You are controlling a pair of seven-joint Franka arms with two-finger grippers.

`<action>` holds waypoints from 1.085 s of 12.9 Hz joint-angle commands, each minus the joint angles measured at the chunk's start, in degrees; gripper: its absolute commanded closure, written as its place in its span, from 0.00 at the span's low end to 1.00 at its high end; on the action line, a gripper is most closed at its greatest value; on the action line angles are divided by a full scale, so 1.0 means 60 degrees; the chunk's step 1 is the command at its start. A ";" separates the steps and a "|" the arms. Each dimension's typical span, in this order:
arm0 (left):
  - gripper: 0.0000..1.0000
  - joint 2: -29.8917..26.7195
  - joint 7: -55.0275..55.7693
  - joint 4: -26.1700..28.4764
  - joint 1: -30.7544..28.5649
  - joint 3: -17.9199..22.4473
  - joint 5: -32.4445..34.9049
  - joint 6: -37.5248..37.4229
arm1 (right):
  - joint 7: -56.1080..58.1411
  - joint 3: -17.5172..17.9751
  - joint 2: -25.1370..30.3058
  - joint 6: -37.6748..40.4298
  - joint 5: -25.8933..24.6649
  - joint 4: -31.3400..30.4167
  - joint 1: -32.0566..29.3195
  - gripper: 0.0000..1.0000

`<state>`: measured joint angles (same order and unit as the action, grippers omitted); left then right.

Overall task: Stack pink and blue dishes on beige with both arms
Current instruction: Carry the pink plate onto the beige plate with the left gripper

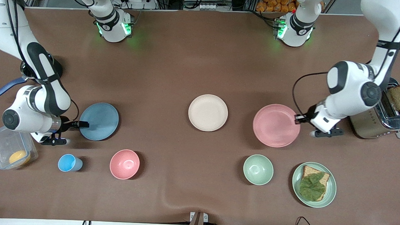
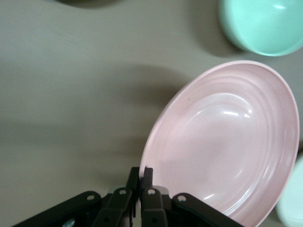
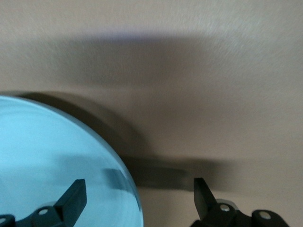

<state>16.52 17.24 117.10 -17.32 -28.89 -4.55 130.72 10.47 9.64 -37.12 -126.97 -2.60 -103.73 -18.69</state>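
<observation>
**Inspector:** Fingers first. The left gripper (image 2: 140, 176) has its fingers (image 2: 147, 174) pressed together on the rim of the pink plate (image 1: 276, 125), at the edge toward the left arm's end of the table. In the left wrist view the plate (image 2: 227, 142) sits tilted, its shadow spread on the brown table mat (image 1: 175, 68) beneath.

**Recorder:** And the right side?

**Inspector:** The right gripper (image 1: 83, 124) stands wide apart across the rim of the blue plate (image 1: 99, 121); one finger (image 3: 75, 195) is over the plate's face (image 3: 47, 161), the other (image 3: 202, 194) over the mat outside the rim. No grasp made.

**Recorder:** Position of the target?

**Inspector:** The beige plate (image 1: 208, 112) lies flat between the two, near the table's middle, apart from both and bare.

**Recorder:** Other items?

**Inspector:** Nearer the front camera: small blue cup (image 1: 69, 163), pink bowl (image 1: 124, 164), green bowl (image 1: 258, 169), green plate (image 1: 330, 193) bearing bread with a leaf (image 1: 313, 187). A toaster (image 1: 379, 120) holding a slice is at the left arm's end; a clear container (image 1: 6, 142) is at the right arm's.
</observation>
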 commanded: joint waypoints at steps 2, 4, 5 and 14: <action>1.00 0.0512 0.2744 -0.0619 0.1753 -0.0312 -0.0122 -0.0064 | -0.0207 0.0049 0.0619 -0.0909 -0.0270 -0.1077 -0.0049 0.67; 1.00 0.0921 0.3917 -0.0854 0.2735 -0.0283 -0.0034 0.0170 | -0.0192 0.0049 0.0620 -0.1380 -0.0328 -0.1329 -0.0049 1.00; 1.00 0.1126 0.4401 -0.0855 0.3161 -0.0268 0.0010 0.0462 | -0.0192 0.0049 0.0635 -0.1381 -0.0488 -0.1329 -0.0049 1.00; 1.00 0.2622 0.6457 -0.0972 0.4322 -0.0268 0.1783 0.1812 | -0.0075 0.0151 0.2098 -0.1090 -0.0578 -0.1798 -0.0034 1.00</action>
<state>30.86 54.20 112.82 7.29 -30.86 4.58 140.73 10.56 10.00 -28.68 -133.72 -4.56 -111.39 -18.58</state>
